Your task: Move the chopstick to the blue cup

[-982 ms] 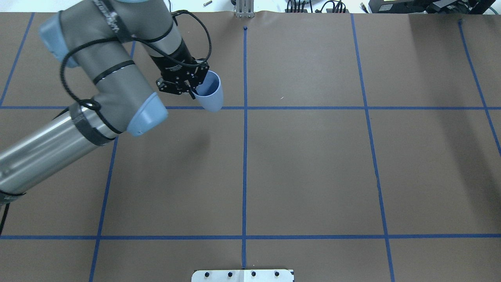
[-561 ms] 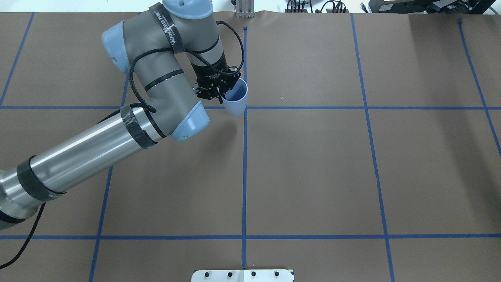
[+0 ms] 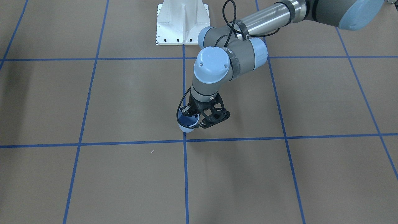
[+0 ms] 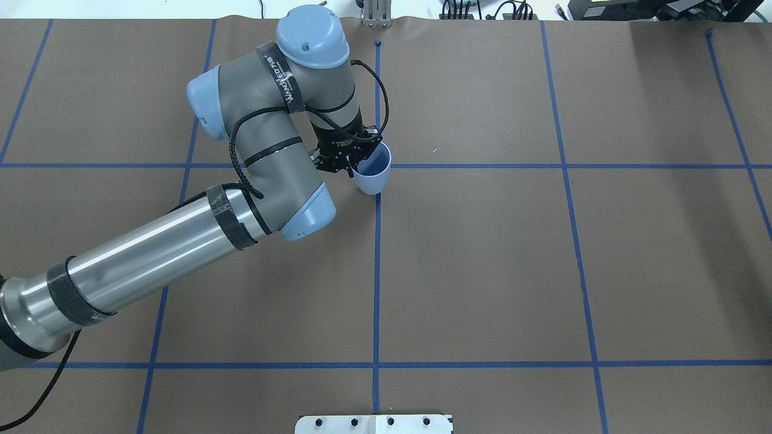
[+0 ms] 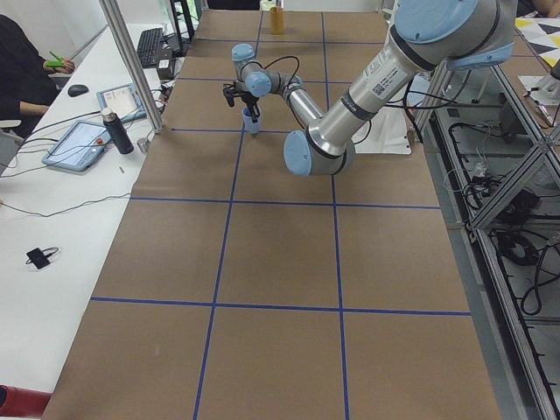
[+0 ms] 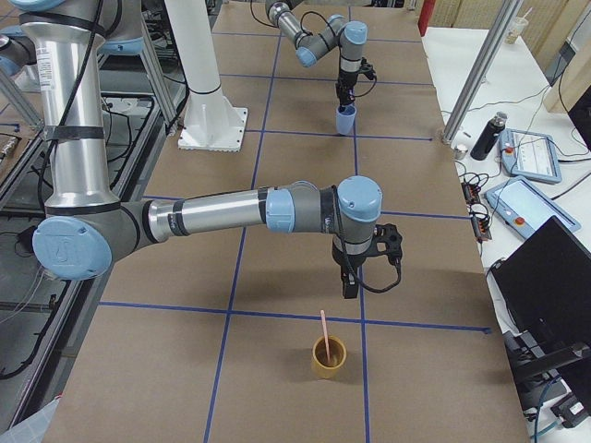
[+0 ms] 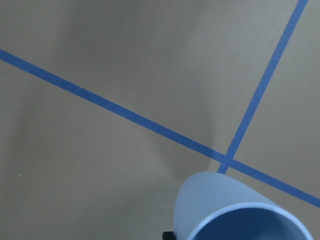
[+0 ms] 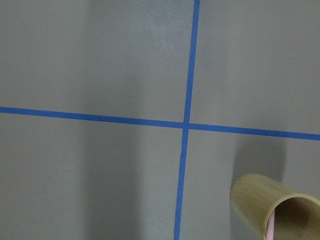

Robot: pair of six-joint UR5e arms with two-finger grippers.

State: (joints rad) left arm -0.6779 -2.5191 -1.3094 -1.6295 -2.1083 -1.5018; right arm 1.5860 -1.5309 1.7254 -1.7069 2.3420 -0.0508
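The blue cup hangs in my left gripper, which is shut on its rim with one finger inside. It sits low over the crossing of the centre tape lines, mouth up and slightly tilted; I cannot tell if it touches the table. It also shows in the front view, the left wrist view and small in the side views. A pink chopstick stands in a tan cup. My right gripper hangs just behind that cup; I cannot tell if it is open or shut.
The tan cup with the pink stick tip fills the right wrist view's lower right corner. Blue tape lines grid the brown table. The white arm mount stands at the robot side. A bottle and tablets lie on the side bench.
My left arm has swung right with the blue cup, from left of the centre line to the tape crossing, and brought it lower and more upright.
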